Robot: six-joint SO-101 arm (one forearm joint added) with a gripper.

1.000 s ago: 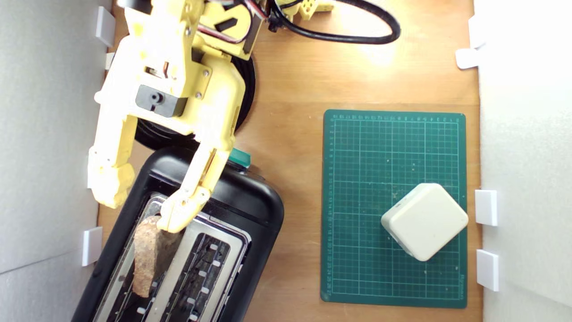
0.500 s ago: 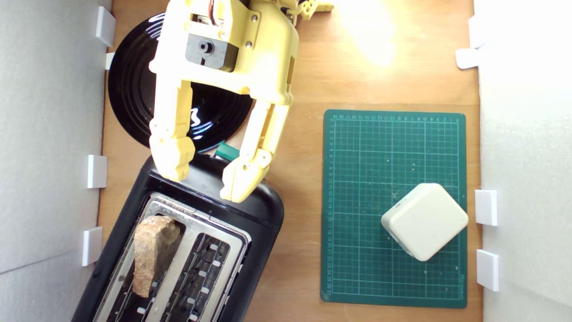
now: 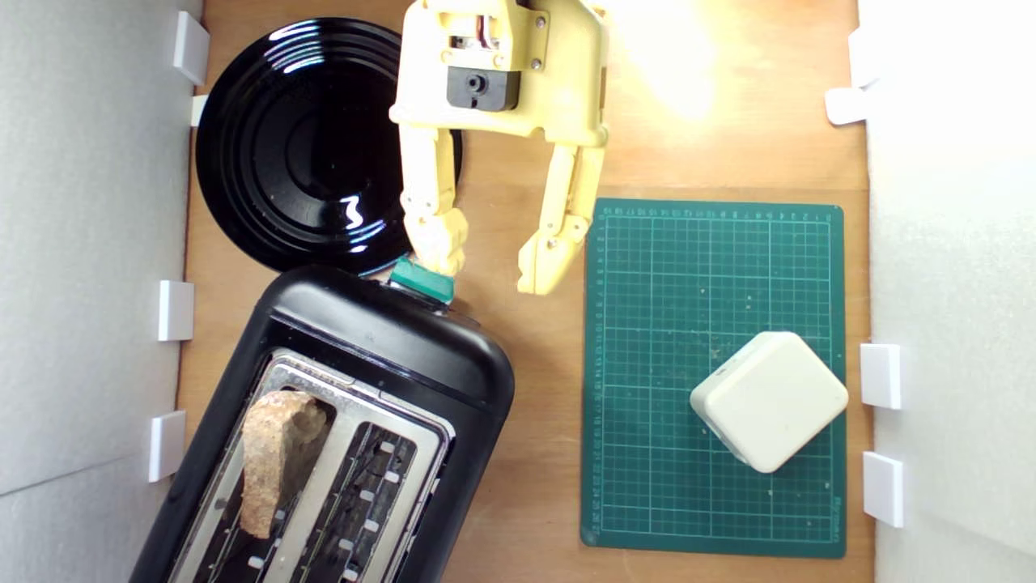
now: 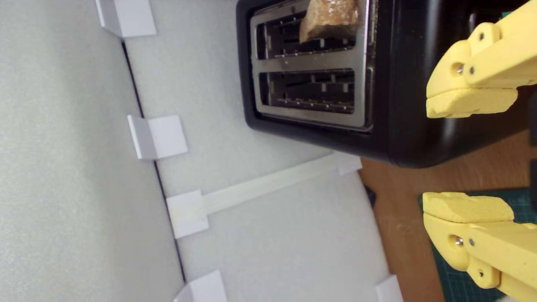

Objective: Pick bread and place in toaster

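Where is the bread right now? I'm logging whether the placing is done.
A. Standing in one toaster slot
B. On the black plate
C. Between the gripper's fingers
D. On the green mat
A: the bread stands in the slot of the toaster nearer the exterior view's left, while the gripper is open and empty.

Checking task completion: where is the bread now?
The bread stands in the toaster slot nearer the exterior view's left, apart from the open claw.
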